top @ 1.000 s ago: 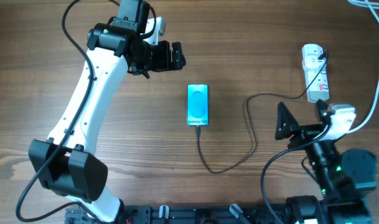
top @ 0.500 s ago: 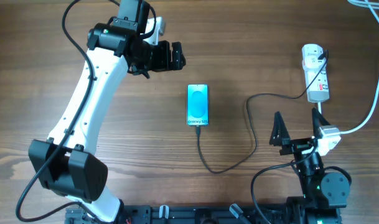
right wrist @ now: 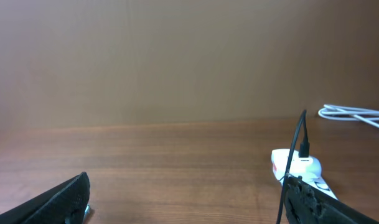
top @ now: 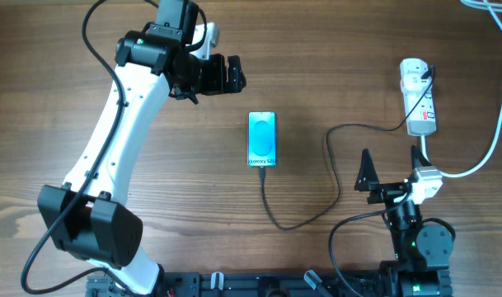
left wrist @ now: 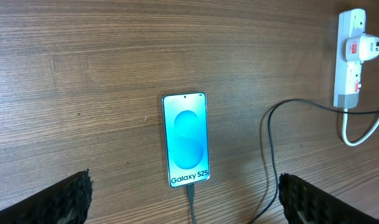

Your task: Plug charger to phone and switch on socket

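A wooden tabletop seen from above. Just left of centre, the left gripper hovers over bare wood up and to the left of the phone, its fingers spread wide and holding nothing. Near the centre lies the phone, flat and face up, with a bright cyan screen reading "Galaxy S25" at its near end. The charger, a thin black cable, meets that near end and appears to be plugged in already. From there it loops toward the front edge, then runs up and right to the socket. At the lower right, the right gripper sits close to its base, well short of the socket, its fingers also spread wide and empty. At the far right, the socket, a white power strip with red markings, lies lengthwise with a plug seated in it. Whether its switch is on cannot be told. The plugging step looks finished, so the switch seems to be what remains. The next move likely calls for the right arm to reach forward and press the switch with one fingertip, without snagging the cable.
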